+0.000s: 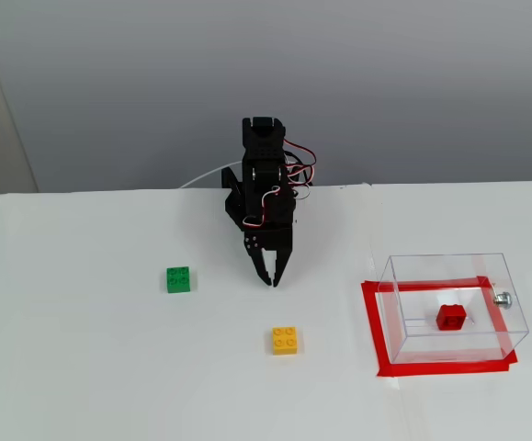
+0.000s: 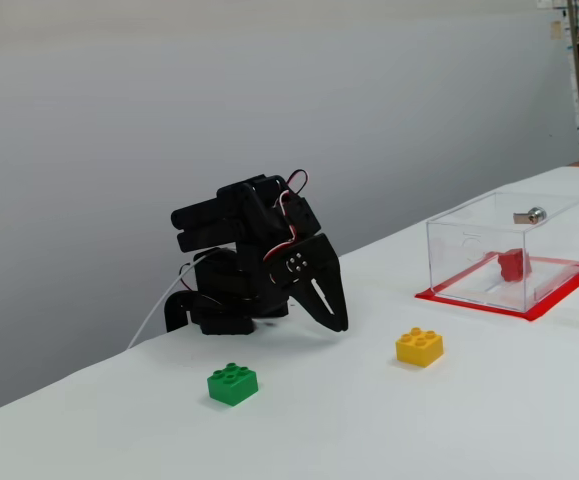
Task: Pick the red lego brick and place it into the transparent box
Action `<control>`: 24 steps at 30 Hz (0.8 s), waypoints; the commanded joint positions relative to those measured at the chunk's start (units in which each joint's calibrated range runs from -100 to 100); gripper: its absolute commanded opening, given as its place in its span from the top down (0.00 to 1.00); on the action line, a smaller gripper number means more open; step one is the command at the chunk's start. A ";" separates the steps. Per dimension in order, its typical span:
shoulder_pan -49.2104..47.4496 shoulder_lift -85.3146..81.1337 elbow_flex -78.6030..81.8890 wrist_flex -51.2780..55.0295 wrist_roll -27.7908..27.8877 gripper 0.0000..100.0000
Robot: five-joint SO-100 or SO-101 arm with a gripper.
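Brick (image 1: 450, 317) inside box (image 1: 403, 276), far from end effector (image 1: 269, 281).

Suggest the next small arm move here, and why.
Probably just fold the arm the rest of the way to rest and stop. The red lego brick already sits inside the transparent box, and the gripper is shut and empty, tucked near its base, apart from the green brick and yellow brick. Nothing seems left to pick.
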 commanded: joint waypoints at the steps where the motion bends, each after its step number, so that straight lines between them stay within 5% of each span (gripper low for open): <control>1: -0.04 -0.68 -1.05 0.84 0.17 0.99; 24: 0.26 -0.51 -1.23 0.75 0.11 0.99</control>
